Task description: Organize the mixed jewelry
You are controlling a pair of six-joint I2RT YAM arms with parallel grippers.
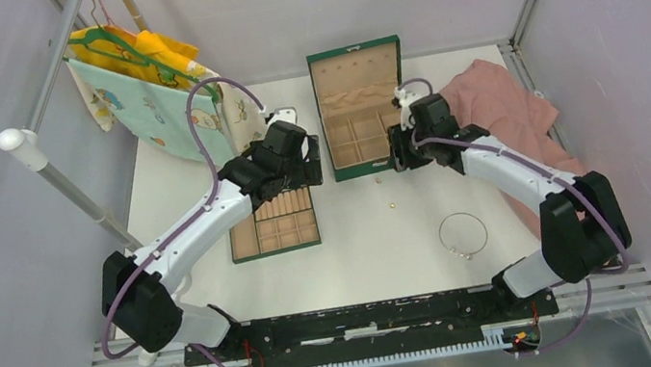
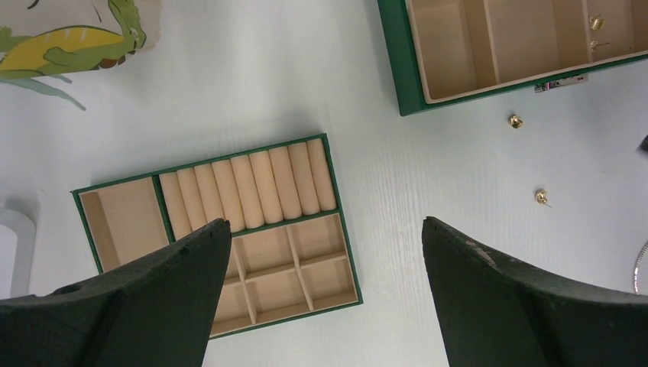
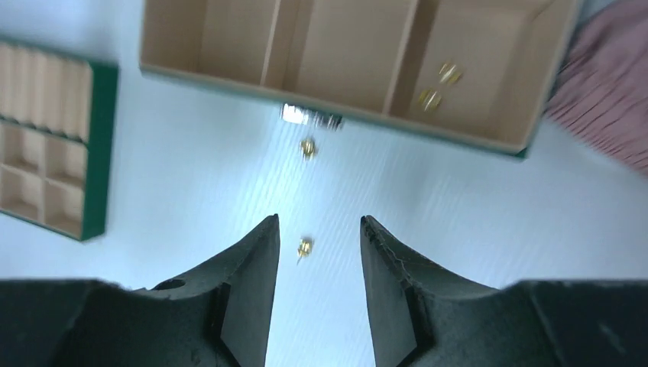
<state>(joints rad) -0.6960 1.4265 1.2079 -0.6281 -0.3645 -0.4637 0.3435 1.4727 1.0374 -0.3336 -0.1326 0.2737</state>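
Right pincer and left pincer gape released; wrist views alone reveal gold pieces inside the green box.

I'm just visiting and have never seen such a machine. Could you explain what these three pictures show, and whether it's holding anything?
These are two robot arms bolted at a table's near edge. The wide picture looks down from above. The other two come from a camera on each wrist, so the dark shapes there are that arm's own fingers. On the table lie an open green box, a divider tray, a silver hoop and two loose gold pieces. Two more sit inside the box. The left arm's fingers and the right arm's fingers are open and hold nothing. The right pair hangs over one loose piece.
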